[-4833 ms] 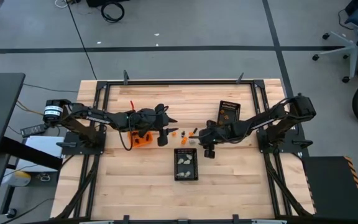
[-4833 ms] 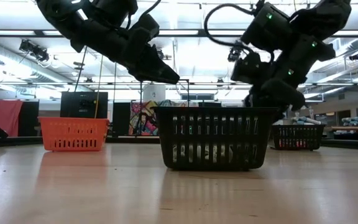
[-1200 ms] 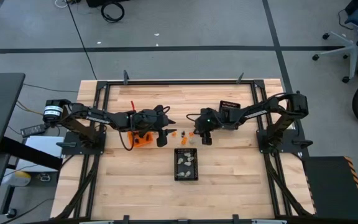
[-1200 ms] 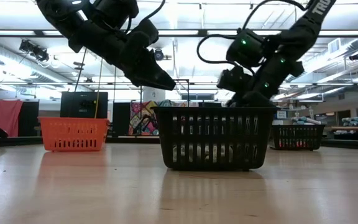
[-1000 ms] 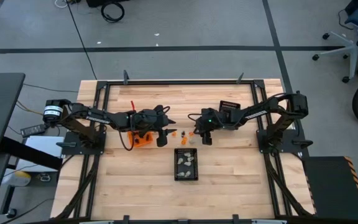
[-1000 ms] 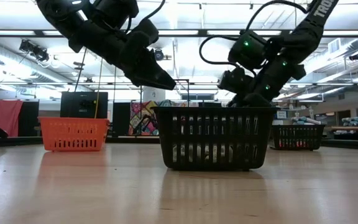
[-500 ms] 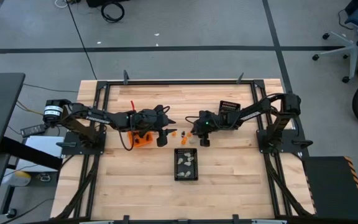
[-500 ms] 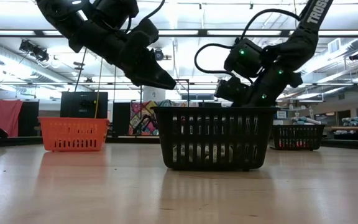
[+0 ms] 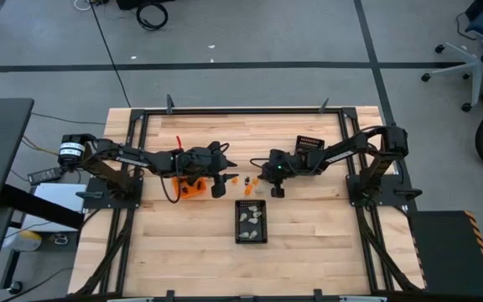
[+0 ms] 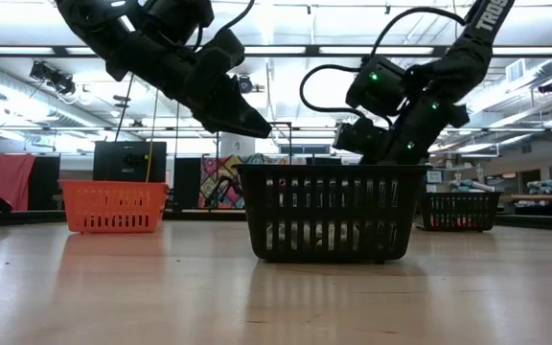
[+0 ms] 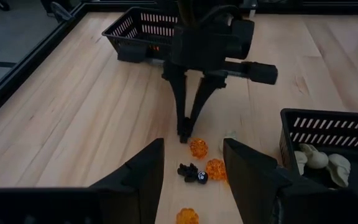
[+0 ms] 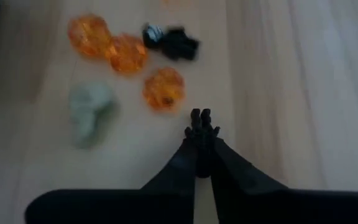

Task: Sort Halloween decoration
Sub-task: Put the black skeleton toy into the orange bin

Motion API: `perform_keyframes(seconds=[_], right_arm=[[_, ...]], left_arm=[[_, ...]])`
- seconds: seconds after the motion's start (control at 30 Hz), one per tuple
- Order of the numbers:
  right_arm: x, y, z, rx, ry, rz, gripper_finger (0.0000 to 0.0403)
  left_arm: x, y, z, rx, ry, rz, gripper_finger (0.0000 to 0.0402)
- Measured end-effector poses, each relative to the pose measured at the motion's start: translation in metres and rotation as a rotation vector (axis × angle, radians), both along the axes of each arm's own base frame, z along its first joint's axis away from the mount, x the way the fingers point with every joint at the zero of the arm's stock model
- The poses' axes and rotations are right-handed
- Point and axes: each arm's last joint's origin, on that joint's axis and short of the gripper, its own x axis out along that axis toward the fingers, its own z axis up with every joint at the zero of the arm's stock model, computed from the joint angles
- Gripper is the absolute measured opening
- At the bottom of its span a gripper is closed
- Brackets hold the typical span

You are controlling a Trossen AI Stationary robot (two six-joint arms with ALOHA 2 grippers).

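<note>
While the left pincer [image 11: 191,180] gapes, the right pincer [image 12: 200,118] hovers closed over wooden table [image 9: 309,243].

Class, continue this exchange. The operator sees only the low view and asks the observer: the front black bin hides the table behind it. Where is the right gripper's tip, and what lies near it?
Observer: The right gripper is shut, its tip down near the tabletop, beside an orange piece.
Operator: Anything else loose there?
Observer: Two more orange pieces, a black piece and a pale skull.
Operator: And the left gripper?
Observer: The left gripper is open, facing those pieces from the other side.
</note>
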Motion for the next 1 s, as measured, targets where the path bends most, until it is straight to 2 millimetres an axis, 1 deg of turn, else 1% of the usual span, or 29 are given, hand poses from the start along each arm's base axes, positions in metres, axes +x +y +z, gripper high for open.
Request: perform_keyframes(seconds=[0.1, 0.2, 0.33, 0.47, 0.63, 0.7, 0.77, 0.9, 1.0], right_arm=[[0.002, 0.002, 0.008, -0.039, 0.037, -0.021, 0.0042], [0.004, 0.005, 0.022, -0.079, 0.069, -0.038, 0.0044], [0.001, 0.01, 0.041, -0.129, 0.146, -0.088, 0.0046], [-0.007, 0.011, 0.061, -0.193, 0.227, -0.214, 0.0046], [-0.026, 0.008, 0.081, -0.243, 0.323, -0.43, 0.0047], [-0.033, 0.008, 0.087, -0.235, 0.344, -0.479, 0.0047], [-0.038, 0.008, 0.091, -0.215, 0.345, -0.487, 0.0047], [-0.04, 0.012, 0.097, -0.143, 0.332, -0.45, 0.0047], [-0.041, 0.018, 0.1, -0.045, 0.318, -0.386, 0.0048]], left_arm=[[0.0, 0.0, 0.0, 0.0, 0.001, 0.0, 0.0172], [0.0, 0.0, 0.0, 0.0, 0.001, 0.0, 0.0172], [0.0, 0.0, 0.0, 0.0, 0.002, 0.0, 0.0172], [0.0, 0.0, 0.0, -0.003, 0.001, 0.001, 0.0172], [0.0, 0.0, 0.0, -0.006, 0.0, 0.003, 0.0172], [0.0, 0.0, 0.0, -0.006, 0.0, 0.003, 0.0172], [0.0, 0.0, 0.0, -0.006, 0.0, 0.003, 0.0172], [0.0, 0.0, 0.0, -0.005, 0.0, 0.003, 0.0172], [0.0, 0.0, 0.0, -0.005, 0.0, 0.003, 0.0172]])
